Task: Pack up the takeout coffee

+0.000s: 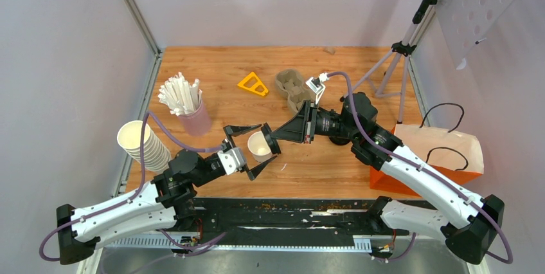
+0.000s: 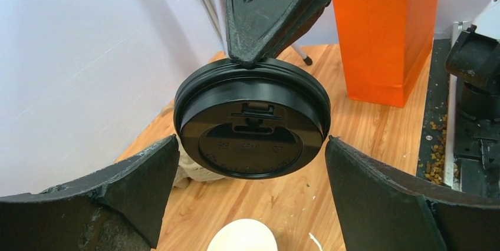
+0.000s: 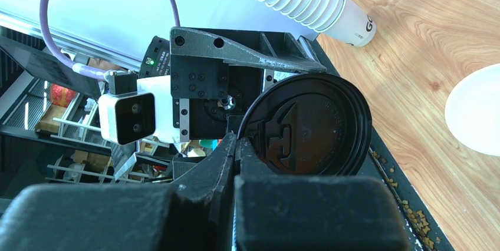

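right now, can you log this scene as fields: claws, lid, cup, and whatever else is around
black lid: held on edge above the table
right claw: shut on the lid's rim
left claw: open, empty, one finger either side of the lid
white cup: lidless, upright on the table, just below the lid
pulp carrier: far side, no cups in it
orange bag: beside the right arm
cup stack: left table edge
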You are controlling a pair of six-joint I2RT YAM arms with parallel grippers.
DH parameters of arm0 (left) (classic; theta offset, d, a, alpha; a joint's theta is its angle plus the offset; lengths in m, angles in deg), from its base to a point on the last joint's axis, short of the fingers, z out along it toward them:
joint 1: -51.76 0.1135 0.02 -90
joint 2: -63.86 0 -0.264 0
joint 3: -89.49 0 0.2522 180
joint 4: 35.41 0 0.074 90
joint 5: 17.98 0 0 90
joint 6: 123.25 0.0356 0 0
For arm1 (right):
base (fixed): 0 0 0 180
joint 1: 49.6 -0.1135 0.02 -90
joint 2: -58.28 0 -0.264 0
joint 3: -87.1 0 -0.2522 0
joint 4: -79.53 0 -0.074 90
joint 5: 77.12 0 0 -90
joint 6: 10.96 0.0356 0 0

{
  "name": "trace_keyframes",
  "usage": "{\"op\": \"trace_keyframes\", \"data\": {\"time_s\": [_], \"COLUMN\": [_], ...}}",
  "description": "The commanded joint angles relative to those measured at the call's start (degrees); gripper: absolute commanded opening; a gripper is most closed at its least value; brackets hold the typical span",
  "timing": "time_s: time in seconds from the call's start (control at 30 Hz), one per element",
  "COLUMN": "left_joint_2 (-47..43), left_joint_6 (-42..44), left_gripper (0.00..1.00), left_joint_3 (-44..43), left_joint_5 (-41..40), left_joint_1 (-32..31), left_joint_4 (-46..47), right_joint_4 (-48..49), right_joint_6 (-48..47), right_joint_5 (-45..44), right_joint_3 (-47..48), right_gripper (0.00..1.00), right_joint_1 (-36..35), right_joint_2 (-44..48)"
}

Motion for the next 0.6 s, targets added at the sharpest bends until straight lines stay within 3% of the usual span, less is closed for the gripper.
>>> {"op": "trace_keyframes", "data": {"time_s": [0.0,0.57], "left_joint_2": [-0.1,0.3], "left_joint_6": [1.7,2.4], "left_gripper": [1.00,0.84], "left_joint_3": [0.2,-1.7], "left_joint_5": [0.2,2.1], "left_joint_1": [-0.3,-0.2], "left_joint_4": [3.5,-0.6], "right_joint_4": [2.8,0.5], "right_joint_6": [0.4,-0.9], "right_joint_5": [0.6,-0.5], "right_joint_3": [0.0,0.5], "right_gripper": [0.00,0.02], "right_joint_1": [-0.4,-0.7], "right_joint_2": [0.4,0.0]}}
